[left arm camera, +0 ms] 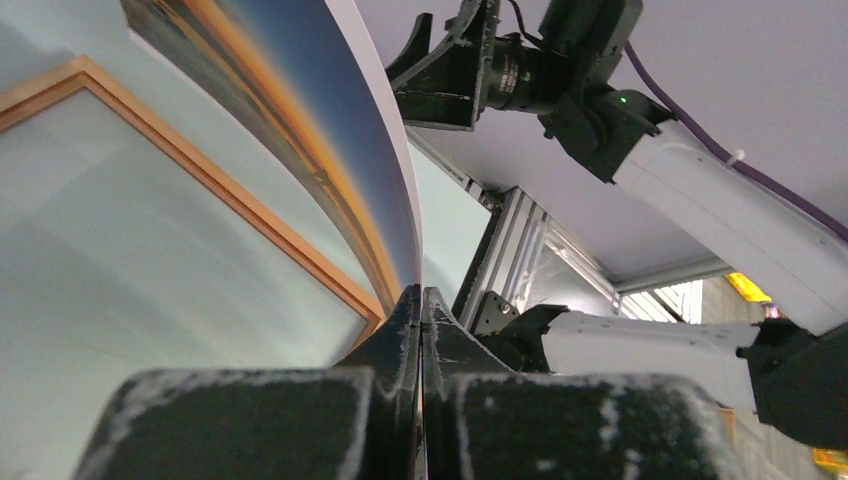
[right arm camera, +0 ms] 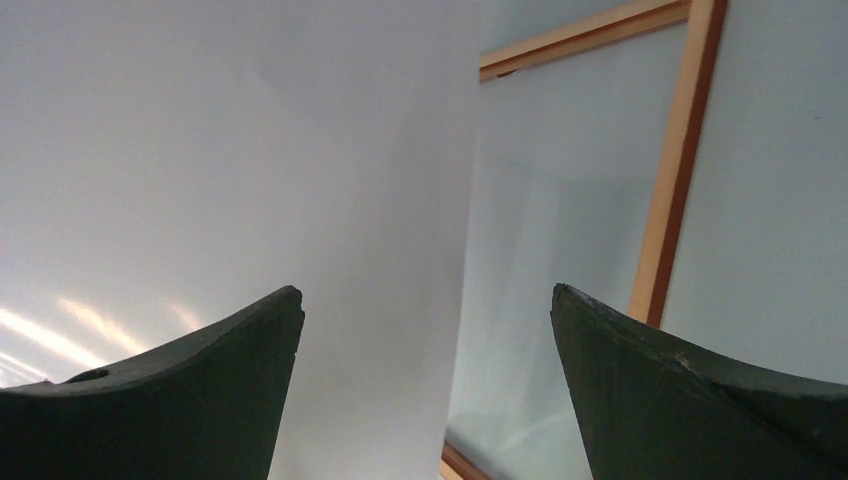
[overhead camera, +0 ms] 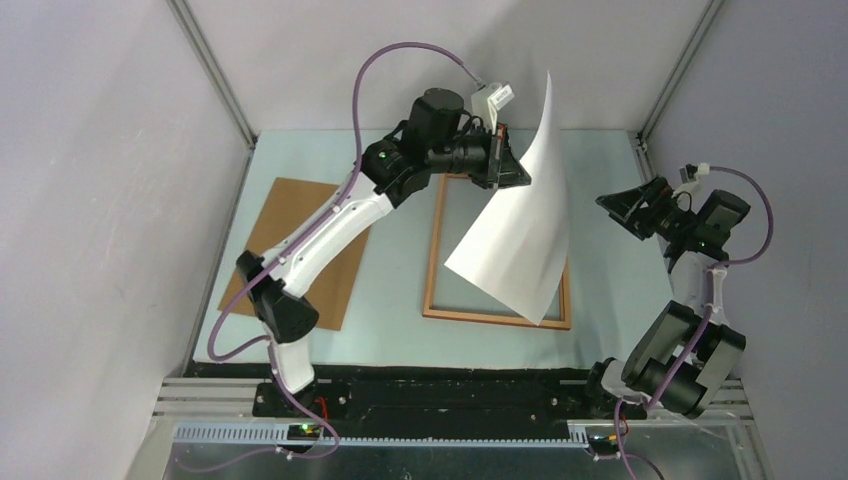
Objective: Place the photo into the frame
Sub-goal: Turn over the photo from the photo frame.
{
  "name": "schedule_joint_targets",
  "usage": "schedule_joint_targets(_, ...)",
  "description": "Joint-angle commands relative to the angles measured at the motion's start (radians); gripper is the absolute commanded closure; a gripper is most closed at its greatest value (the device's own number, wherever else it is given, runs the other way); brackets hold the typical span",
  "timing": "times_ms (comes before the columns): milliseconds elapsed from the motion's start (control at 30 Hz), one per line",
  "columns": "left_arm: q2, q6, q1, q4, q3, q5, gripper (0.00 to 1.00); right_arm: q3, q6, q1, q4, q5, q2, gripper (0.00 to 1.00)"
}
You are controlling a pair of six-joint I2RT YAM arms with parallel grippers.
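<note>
As left fingers (left arm camera: 398, 345) pinch, photo (overhead camera: 520, 225) curls

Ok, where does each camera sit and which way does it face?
Top external: above and behind the arms, looking down on the table; left arm, right arm, photo, frame, brown board.
Left wrist: on the left gripper, shut on the photo's edge, facing across the frame toward the right arm.
Right wrist: on the open right gripper, fingers at the bottom, facing the photo's white back.
Shared: both wrist views show photo and frame.
</note>
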State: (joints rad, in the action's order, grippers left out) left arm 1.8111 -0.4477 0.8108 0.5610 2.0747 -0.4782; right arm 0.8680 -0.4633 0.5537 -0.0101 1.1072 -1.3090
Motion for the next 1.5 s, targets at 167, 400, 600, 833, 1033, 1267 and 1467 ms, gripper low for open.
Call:
schedule_joint_targets(167,0.157,-0.055,-0.001,-0.093,0.222,-0.050,1.00,0.006,0.005,0.083,0.016,-0.020,0.028,0.03)
schedule_joint_targets(400,0.223,-0.059,0.001,-0.131,0.270,-0.095,1.00,0.005,-0.007,0.134,0.025,-0.014,0.019,0.03)
schedule_joint_targets(600,0.212,-0.126,-0.055,-0.184,0.098,-0.062,1.00,0.004,-0.009,0.146,0.025,-0.010,0.017,0.03)
schedule_joint_targets(833,0.207,-0.233,-0.169,-0.300,-0.211,-0.008,1.00,-0.003,-0.004,0.150,0.018,-0.007,0.016,0.03)
schedule_joint_targets(1033,0.191,-0.318,-0.239,-0.434,-0.465,0.003,1.00,-0.004,-0.005,0.149,0.017,-0.008,0.012,0.03)
schedule_joint_targets(1267,0.184,-0.354,-0.287,-0.499,-0.614,0.040,1.00,-0.003,0.008,0.149,0.015,-0.014,0.011,0.04)
schedule_joint_targets(1467,0.152,-0.365,-0.305,-0.509,-0.680,0.098,1.00,-0.003,0.024,0.149,-0.024,-0.032,0.007,0.04)
